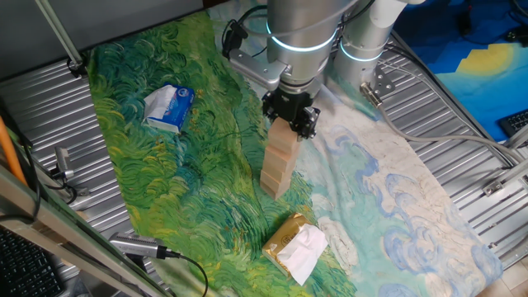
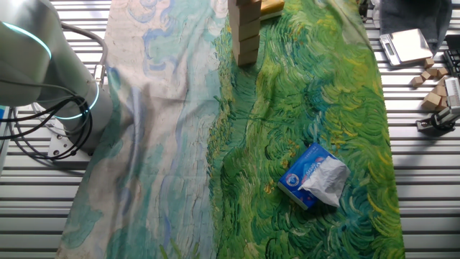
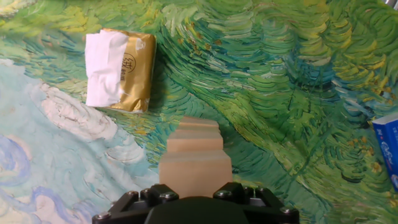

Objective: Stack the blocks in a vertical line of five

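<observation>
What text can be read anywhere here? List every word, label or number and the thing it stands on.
Yellow-and-white packet: a small dark printed mark on its gold side, too blurred to read.
Blue-and-white packet: a round logo with print on its blue face, too small to read.
Wooden blocks: plain, no marks.
Painted cloth: brush pattern only, no lettering.
Nothing legible can be quoted.

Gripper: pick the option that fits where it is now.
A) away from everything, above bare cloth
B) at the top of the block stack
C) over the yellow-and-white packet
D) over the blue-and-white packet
B: the gripper sits at the top of the stack, while the blue-and-white packet and the yellow-and-white packet lie apart from it on the cloth.
</observation>
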Available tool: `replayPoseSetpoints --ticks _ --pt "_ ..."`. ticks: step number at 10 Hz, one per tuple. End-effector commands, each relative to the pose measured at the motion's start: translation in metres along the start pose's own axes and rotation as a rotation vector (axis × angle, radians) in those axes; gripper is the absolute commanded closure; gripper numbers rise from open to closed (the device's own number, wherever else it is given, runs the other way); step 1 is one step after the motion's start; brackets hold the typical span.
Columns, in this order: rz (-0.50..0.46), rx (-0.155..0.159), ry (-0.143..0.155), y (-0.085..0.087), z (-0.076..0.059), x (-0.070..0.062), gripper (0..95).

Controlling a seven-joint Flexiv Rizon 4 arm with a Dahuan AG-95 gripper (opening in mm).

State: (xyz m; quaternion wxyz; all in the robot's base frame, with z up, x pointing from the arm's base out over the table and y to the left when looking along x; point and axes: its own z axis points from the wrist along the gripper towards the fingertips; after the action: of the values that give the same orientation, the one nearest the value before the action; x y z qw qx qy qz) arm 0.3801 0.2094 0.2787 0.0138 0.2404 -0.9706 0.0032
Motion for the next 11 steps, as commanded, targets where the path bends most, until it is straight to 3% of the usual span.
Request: replayPoseSetpoints --ticks 1,11 --pt "0.01 -0.002 0.0 -0.0005 0.0004 -0.0025 95.0" --pt "0.013 0.0 0.003 -0.0025 0.0045 -0.0097 95.0"
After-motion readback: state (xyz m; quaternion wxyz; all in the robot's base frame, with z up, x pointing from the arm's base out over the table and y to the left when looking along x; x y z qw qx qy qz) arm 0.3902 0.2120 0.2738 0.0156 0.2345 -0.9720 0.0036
